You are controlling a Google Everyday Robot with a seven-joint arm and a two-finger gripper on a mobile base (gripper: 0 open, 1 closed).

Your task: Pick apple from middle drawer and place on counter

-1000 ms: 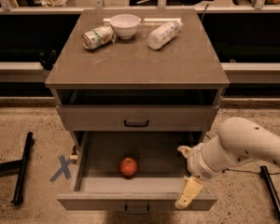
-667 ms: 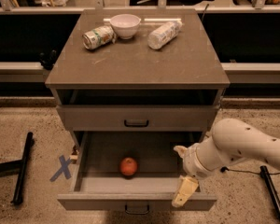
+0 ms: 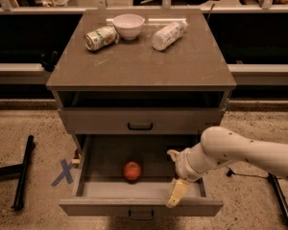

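The middle drawer [image 3: 96, 207] stood pulled open with the apple [image 3: 132, 170] on its floor. The gripper [image 3: 174, 174] hung just right of the apple, clear of it, with its fingers spread apart on nothing. On the counter [image 3: 149, 63], along the far edge, a can [image 3: 101, 37] lay tipped toward the left corner, a white bowl [image 3: 128, 25] sat mid-edge, and a plastic bottle [image 3: 169, 34] lay to its right.

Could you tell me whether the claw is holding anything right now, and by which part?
Nothing is held. The claw is open at the right side of the open middle drawer, apart from the apple lying inside.
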